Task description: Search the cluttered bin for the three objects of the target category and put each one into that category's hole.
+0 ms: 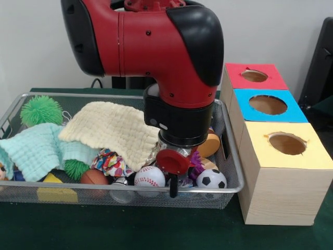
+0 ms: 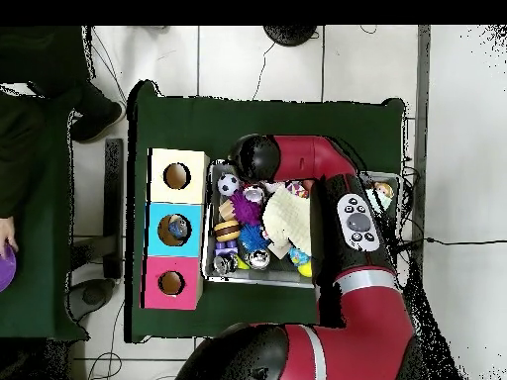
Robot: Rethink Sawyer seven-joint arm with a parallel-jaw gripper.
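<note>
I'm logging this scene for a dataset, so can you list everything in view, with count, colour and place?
Wire bin: one, silver mesh, on the green table.
Cloths: two, a cream one over the pile, a mint one at the picture's left.
Spiky balls: four, two green, one in the far left corner, one under the mint cloth; one purple and one blue, nearer the boxes.
Baseball: one, white, front of the bin.
Soccer ball: one, black and white, front right corner.
Yellow block: one, front left.
Boxes with holes: three, red, blue, yellow, beside the bin.
Person: one, dark clothes, at the overhead view's left edge.
Robot arm: one, red and black, over the bin; gripper state unclear.
</note>
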